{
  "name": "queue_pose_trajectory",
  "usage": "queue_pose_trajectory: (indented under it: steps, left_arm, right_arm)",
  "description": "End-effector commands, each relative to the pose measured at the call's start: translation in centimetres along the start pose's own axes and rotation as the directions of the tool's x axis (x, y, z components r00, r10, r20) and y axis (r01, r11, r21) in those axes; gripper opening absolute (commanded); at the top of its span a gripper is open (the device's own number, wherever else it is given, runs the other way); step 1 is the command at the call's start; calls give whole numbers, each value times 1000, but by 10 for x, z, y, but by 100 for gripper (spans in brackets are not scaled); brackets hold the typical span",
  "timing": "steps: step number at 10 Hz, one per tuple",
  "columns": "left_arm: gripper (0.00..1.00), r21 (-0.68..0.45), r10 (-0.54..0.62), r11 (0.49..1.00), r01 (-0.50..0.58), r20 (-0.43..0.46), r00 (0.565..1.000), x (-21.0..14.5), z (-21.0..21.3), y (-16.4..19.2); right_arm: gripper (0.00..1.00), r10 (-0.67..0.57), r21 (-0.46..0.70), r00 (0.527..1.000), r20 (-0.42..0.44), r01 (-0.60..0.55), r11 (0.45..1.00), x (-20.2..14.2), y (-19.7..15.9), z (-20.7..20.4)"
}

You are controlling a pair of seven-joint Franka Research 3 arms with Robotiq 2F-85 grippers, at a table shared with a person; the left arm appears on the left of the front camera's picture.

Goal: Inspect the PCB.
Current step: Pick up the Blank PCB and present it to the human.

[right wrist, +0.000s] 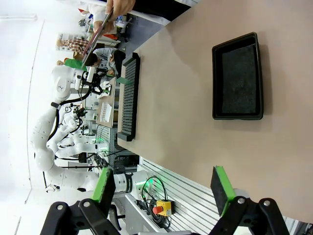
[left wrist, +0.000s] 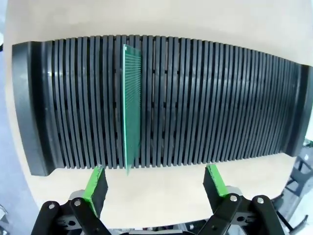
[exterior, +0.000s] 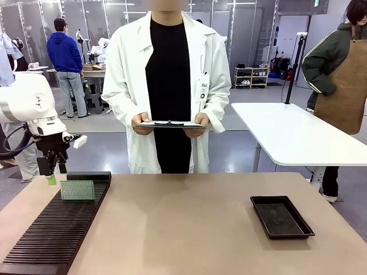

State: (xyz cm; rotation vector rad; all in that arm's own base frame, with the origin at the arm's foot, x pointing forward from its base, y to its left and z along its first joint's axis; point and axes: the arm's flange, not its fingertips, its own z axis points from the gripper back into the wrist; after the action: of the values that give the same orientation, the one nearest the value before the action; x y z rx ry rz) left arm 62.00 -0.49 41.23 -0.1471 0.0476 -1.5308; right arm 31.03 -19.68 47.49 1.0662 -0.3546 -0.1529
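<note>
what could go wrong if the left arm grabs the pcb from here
The PCB stands on edge in the slotted rack, nearer one pad of the open left end effector; closing from here could push it sideways and tilt it.
The rack's ribs crowd the board, so a pad coming down could catch on them.

The left arm stood at nine o'clock in the front view, wrist turned so the left gripper pointed straight down, jaws spread wide. The right gripper rose from six o'clock in its wrist view, jaws equally wide.
</note>
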Motion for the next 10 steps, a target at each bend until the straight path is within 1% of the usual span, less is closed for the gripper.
queue_pose_trajectory:
  steps: [1, 4, 8, 9, 10]
  left_arm:
    - [100, -17, 16, 1000, -17, -52, 999, 2, -4, 15]
    - [100, -32, 36, 999, -38, -62, 997, 4, -17, 21]
    - [100, -70, 29, 997, -36, -91, 995, 7, -33, 23]
    - [97, -75, 26, 997, -33, -93, 995, 9, -35, 23]
    - [90, -73, 25, 997, -33, -97, 995, 9, -38, 23]
  right_arm:
    - [100, -3, -8, 1000, -7, 3, 1000, -1, 2, 2]
    - [100, -3, -8, 1000, -7, 3, 1000, -1, 2, 2]
    - [100, -3, -8, 1000, -7, 3, 1000, -1, 2, 2]
    - [100, -3, -8, 1000, -7, 3, 1000, -1, 2, 2]
    - [100, -3, -8, 1000, -7, 3, 1000, -1, 2, 2]
